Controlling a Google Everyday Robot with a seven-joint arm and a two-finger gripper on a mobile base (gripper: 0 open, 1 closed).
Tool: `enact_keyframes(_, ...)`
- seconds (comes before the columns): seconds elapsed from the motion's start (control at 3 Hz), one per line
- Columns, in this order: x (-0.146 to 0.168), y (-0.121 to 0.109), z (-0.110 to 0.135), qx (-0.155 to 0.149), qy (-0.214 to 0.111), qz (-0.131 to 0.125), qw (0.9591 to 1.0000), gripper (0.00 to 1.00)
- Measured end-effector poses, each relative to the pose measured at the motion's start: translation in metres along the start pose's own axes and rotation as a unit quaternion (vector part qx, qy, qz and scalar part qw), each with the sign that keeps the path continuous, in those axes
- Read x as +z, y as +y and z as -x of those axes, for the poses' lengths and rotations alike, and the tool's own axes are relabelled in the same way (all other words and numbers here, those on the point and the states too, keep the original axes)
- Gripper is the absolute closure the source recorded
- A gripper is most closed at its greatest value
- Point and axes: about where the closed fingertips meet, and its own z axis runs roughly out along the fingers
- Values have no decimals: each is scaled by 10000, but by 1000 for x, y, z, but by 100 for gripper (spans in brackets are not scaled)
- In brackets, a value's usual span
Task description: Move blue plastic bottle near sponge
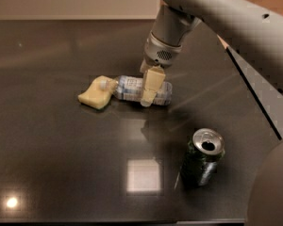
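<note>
1 blue plastic bottle (130,89) lies on its side on the dark counter (52,149), its white cap end touching the sponge (95,97) to its left. The gripper (149,86) reaches down over the bottle's middle, jaws wide open. 1 green can (203,159) stands upright, well apart, nearer the camera.

Dim warm light glares off the glossy table (52,164), mirroring the pincer (148,89) at the blue plastic bottle (128,88).
</note>
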Motion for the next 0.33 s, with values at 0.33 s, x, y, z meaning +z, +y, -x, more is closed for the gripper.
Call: enact_keyframes(0.33, 0, 0, 0, 0, 0, 0, 10000, 0)
